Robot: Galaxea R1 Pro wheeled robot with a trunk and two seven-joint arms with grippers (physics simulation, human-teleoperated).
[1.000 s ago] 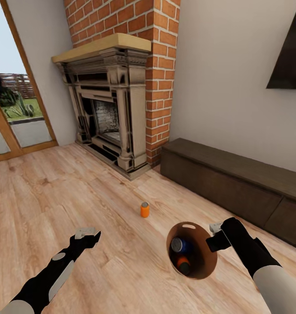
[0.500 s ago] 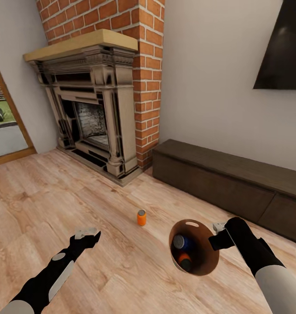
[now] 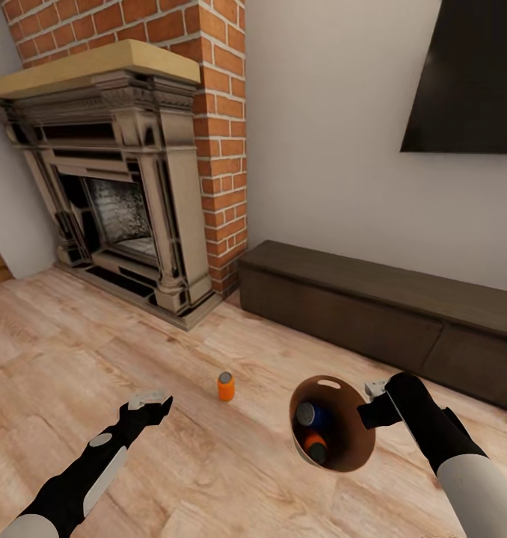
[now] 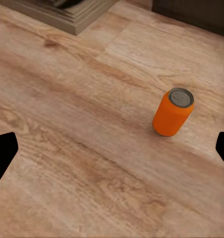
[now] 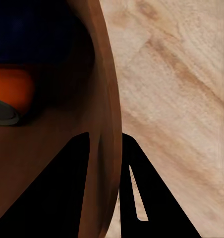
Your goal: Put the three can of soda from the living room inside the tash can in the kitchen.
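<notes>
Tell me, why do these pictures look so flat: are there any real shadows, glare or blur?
Head view: even light, sharp throughout; the upright orange soda can casts hardly any shadow on the light wood floor. Left wrist view: can crisp, floor grain slightly soft. Right wrist view: the copper-brown bin's rim looms close, its inside dark.

matt copper-brown lining inside the tash can (image 3: 352,441) clamped in the right gripper (image 3: 375,404), matt orange can of soda (image 3: 225,386) with dull grey metal top ahead of the left gripper (image 3: 152,403), on grained wood floor (image 3: 74,351).
</notes>
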